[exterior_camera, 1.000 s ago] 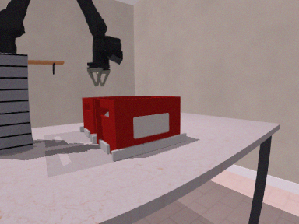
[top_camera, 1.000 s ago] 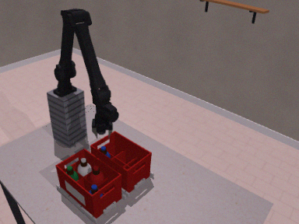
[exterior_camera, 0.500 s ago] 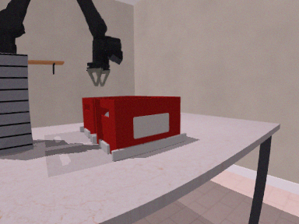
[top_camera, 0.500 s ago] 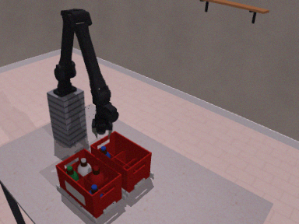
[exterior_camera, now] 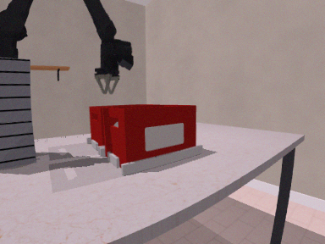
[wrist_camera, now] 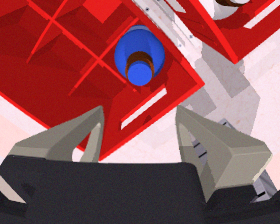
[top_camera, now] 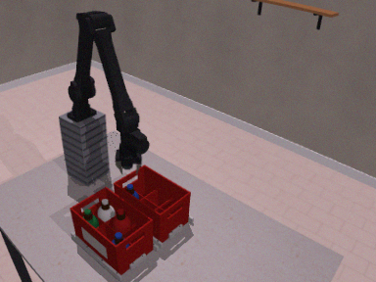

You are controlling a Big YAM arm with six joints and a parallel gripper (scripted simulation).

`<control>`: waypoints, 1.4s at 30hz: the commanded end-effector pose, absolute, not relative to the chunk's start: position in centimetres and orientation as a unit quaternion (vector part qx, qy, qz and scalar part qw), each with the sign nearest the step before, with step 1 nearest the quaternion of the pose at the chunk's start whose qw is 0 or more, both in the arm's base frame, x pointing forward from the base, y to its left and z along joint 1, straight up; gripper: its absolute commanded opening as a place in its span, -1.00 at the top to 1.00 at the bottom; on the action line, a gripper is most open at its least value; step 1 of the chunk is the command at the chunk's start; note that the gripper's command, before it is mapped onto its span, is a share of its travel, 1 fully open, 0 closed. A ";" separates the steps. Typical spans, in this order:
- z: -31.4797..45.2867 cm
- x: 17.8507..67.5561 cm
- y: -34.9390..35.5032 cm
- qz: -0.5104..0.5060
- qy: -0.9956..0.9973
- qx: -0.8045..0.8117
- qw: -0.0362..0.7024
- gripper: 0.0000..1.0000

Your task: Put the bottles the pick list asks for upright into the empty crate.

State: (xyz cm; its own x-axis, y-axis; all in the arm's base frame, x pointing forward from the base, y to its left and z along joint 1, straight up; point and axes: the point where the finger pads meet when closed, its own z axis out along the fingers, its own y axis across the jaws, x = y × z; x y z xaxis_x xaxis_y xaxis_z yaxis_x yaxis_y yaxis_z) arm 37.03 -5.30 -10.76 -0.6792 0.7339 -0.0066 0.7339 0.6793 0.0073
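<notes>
Two red crates stand side by side on the table. The far crate holds one bottle with a blue label and blue cap upright in its corner cell; it also shows in the wrist view. The near crate holds several bottles: a green-capped one, a white one, a red one and a blue-capped one. My gripper hangs above the far crate's back corner, open and empty; it shows in the side view and the wrist view. The pick list is not in view.
The arm's grey ribbed pedestal stands behind the crates. Both crates rest on pale grey rails. A wooden shelf hangs on the far wall. The table's edge and a leg show at the right of the side view.
</notes>
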 end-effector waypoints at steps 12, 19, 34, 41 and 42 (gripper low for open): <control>-10.5 37.9 -5.5 0.005 0.915 0.403 0.013 -0.21; -10.5 37.9 -5.5 0.005 0.915 0.403 0.013 -0.21; -10.5 38.0 -5.5 0.005 0.915 0.403 0.013 -0.21; -10.5 38.0 -5.5 0.005 0.915 0.403 0.013 -0.21; -10.5 38.0 -5.5 0.005 0.915 0.403 0.013 -0.21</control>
State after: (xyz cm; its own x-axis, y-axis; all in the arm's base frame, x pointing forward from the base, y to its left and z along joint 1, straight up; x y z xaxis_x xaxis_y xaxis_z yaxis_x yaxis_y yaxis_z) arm 36.97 -5.30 -10.84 -0.6790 0.7341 -0.0049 0.7341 0.6791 0.0059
